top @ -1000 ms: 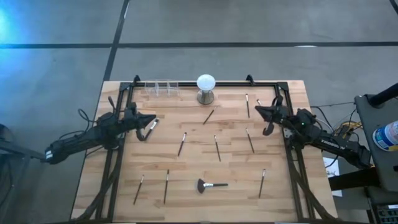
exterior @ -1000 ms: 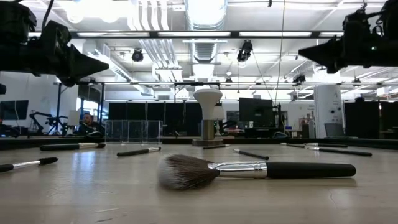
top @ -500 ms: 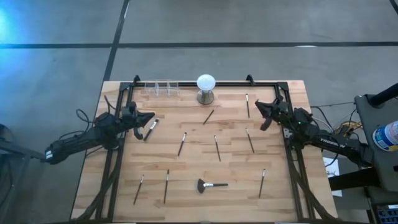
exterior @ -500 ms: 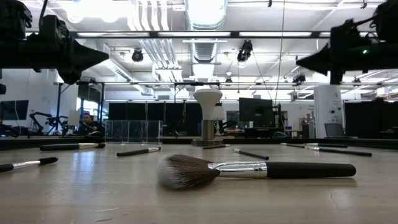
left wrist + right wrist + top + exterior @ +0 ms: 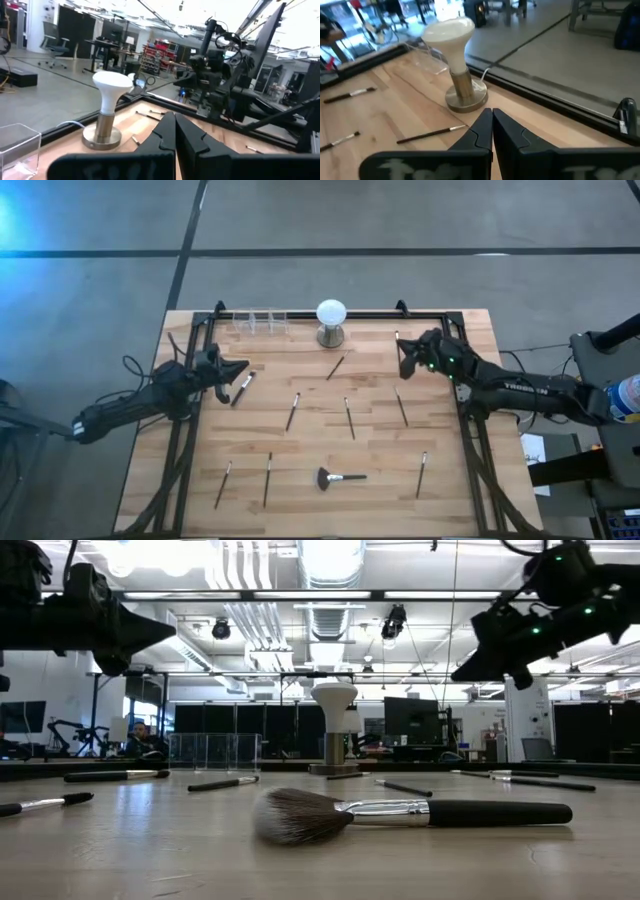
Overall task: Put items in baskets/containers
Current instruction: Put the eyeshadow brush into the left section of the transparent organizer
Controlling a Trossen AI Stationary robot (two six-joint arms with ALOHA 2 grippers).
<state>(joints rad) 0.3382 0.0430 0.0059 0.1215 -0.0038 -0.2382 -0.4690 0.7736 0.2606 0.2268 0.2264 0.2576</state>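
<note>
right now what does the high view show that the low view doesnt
Only the high view shows the full spread of slim brushes across the table, and both arms whole, with the left gripper and right gripper shut and empty. Only the low view shows the room behind. Both show the fan brush, the clear cups and the white globe.

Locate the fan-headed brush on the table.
In the high view, the fan-headed brush lies near the table's front edge, roughly midway across, between slim brushes on either side.
</note>
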